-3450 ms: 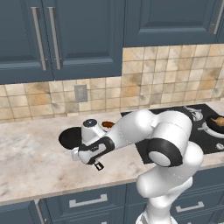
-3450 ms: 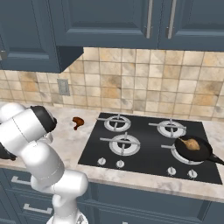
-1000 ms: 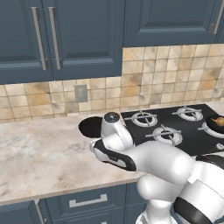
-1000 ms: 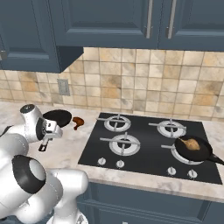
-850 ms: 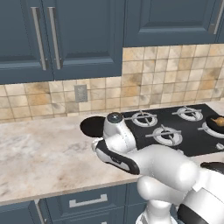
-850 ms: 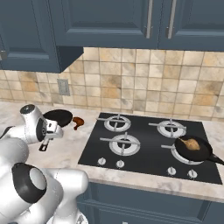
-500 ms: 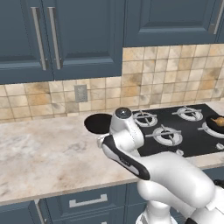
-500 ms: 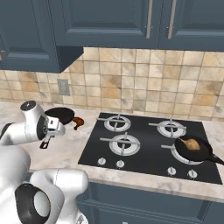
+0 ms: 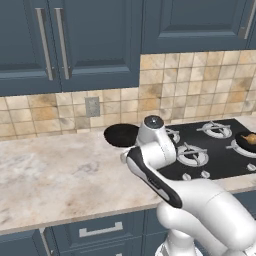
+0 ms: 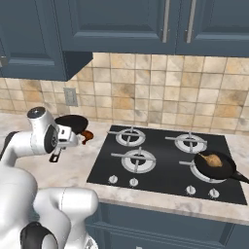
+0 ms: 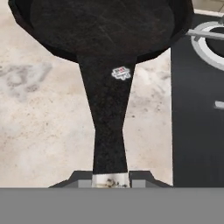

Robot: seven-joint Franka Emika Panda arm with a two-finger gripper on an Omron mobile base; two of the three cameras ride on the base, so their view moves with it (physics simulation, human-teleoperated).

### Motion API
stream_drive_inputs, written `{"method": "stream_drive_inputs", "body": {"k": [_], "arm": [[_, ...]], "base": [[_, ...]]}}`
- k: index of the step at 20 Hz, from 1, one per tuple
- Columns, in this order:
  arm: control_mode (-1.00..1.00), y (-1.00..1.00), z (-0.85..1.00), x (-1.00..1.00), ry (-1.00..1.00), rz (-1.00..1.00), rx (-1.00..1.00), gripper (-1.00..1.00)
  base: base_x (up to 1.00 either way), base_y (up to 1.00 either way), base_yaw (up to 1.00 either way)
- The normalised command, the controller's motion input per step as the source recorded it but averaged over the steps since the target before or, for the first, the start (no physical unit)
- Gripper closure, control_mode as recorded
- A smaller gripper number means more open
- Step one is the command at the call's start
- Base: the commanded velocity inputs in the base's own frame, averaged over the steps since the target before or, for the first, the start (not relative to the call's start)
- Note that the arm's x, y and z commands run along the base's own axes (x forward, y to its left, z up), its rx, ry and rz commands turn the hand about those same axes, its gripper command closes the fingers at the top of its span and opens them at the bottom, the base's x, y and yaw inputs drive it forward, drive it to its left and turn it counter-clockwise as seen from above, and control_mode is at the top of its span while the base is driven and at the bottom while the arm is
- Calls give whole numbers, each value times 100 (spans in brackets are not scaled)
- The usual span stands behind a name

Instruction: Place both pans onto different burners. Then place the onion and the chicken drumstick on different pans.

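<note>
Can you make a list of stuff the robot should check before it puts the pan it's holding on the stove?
1. Hand shut on the pan's handle: ok.
2. Held pan empty inside: ok.
3. Near-left burner free to take it: ok.
4. Other pan already sits on the near-right burner, onion in it: ok.
5. Chicken drumstick on the counter, apart from the held pan: ok.

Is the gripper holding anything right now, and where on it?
Yes. The gripper is shut on the empty pan, gripping the pale tip at the far end of its long handle.
</note>
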Motion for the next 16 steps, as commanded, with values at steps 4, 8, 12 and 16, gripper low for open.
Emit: {"method": "stream_drive_inputs", "body": {"k": [4,8,12,16], "arm": [[-100,-66,1,0,0,0,0,100],[-100,-51,0,0,0,-3,0,100],[-100,-40,2,-3,0,-12,0,100],[-100,-34,1,-8,0,-23,0,100]], "base": [[0,0,0],[0,0,0],[0,0,0],[0,0,0]]}}
